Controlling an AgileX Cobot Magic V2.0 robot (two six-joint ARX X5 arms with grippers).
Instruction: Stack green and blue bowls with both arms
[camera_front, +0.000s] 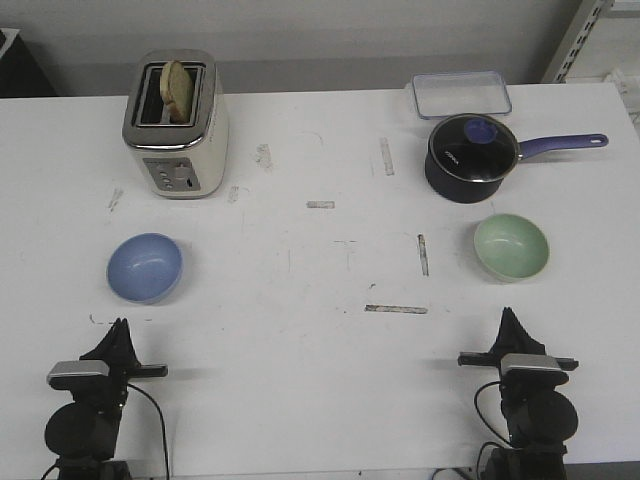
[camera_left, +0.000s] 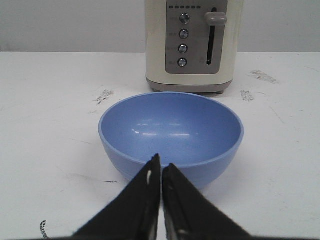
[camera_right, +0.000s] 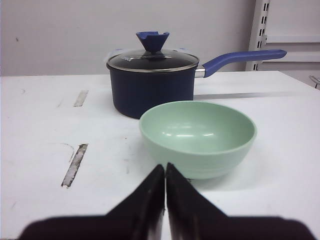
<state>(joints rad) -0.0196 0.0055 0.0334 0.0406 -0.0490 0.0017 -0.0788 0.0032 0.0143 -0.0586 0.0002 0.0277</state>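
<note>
The blue bowl sits upright on the table's left side; the left wrist view shows the same blue bowl empty, just beyond the fingertips. My left gripper rests near the front edge, short of the bowl, shut with nothing in it. The green bowl stands on the right side, also empty. My right gripper lies just in front of it, a little to its left, shut and empty.
A cream toaster with a slice of bread stands at the back left. A dark navy pot with a glass lid and purple handle sits behind the green bowl, and a clear lidded box behind that. Tape marks dot the middle.
</note>
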